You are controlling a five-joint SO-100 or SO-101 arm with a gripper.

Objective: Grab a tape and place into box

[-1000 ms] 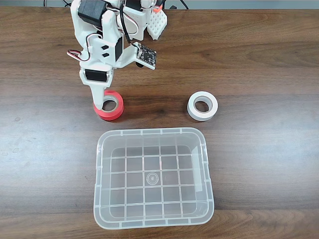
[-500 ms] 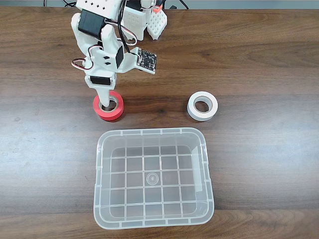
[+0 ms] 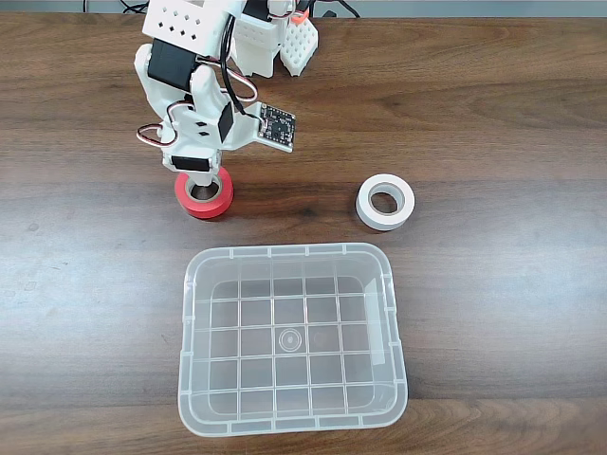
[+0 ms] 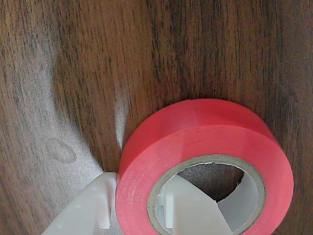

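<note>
Tape, glossy red ring, wood-grain table

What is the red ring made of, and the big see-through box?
The small red roll of tape looks like smooth, slightly glossy plastic tape wound on a grey-white core, probably cardboard. The large clear rectangular bin looks like plastic: the wooden table shows through its gridded bottom.

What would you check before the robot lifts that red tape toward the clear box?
1. One finger inside the red tape's core, one outside its wall: ok.
2. Hand squeezing the wall firmly: cannot tell.
3. Tape lying flat on the table: cannot tell.
4. Box open with nothing inside: ok.
5. White tape apart from the route to the box: ok.
</note>
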